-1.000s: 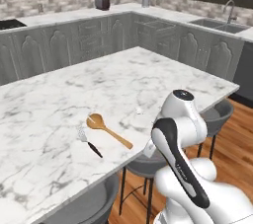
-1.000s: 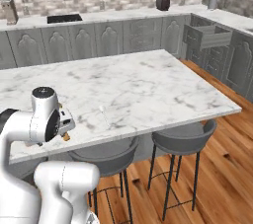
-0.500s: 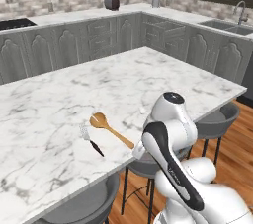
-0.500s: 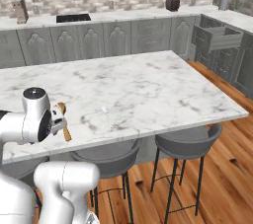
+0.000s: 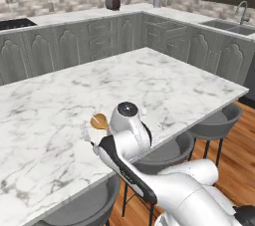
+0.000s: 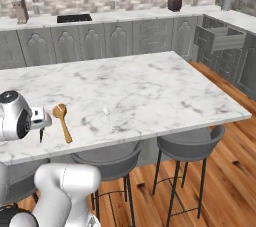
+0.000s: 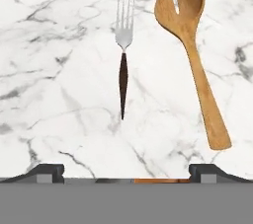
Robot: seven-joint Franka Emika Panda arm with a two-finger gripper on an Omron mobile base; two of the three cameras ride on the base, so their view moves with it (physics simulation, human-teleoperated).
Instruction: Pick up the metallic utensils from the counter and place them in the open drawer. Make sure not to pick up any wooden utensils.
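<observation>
Dark-tipped claw (image 7: pixel 126 169) hangs above the marble worktop (image 7: pixel 59 70), fingers spread wide and empty. Just beyond lies the fork (image 7: pixel 123 45); beside it, apart, the wooden spoon (image 7: pixel 190 50). Farther off, the open drawer (image 6: pixel 220 38).

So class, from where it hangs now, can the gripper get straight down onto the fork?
Probably yes. The gripper is open above the counter, and the fork lies bare just ahead of its fingertips. The wooden spoon lies beside it, apart, so it should stay clear.

The counter (image 5: pixel 164 78) is overlooked from behind by both base views; it is seen close, straight down, in the hand view.
</observation>
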